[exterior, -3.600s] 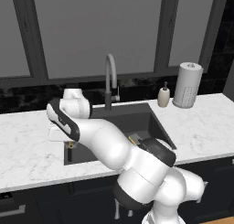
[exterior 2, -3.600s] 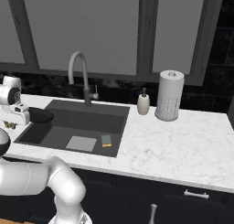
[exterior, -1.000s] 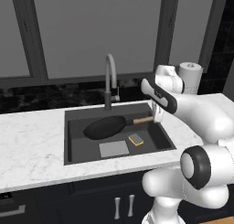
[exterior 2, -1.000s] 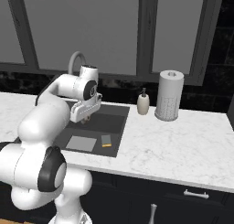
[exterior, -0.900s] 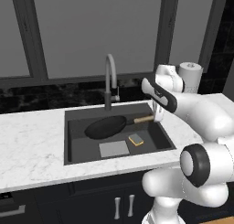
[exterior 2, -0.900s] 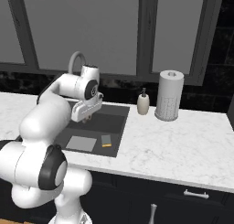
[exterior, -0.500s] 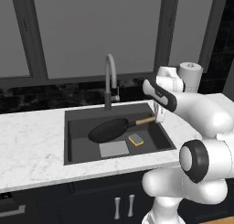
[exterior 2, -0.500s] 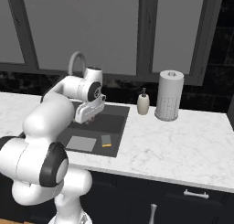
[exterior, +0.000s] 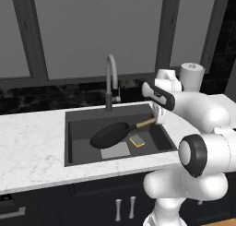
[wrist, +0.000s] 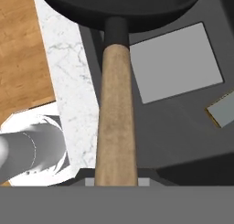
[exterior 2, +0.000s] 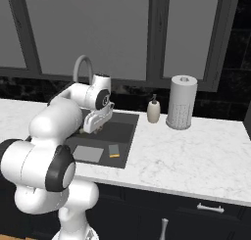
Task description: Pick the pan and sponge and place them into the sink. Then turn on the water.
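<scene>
The gripper (exterior: 159, 118) pinches the wooden handle's end — the pan (exterior: 109, 134) hangs tilted over the sink (exterior: 73, 149), reaching away from it, with the sponge (exterior: 137, 140) lying beside the drain plate (exterior: 115, 150).

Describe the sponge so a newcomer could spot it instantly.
Find the dark sink set in the marble counter below the arched faucet. On its floor, right of the pale drain plate, lies the sponge: small, flat, rectangular, yellow-edged with a grey face, unlike the round black pan.
</scene>
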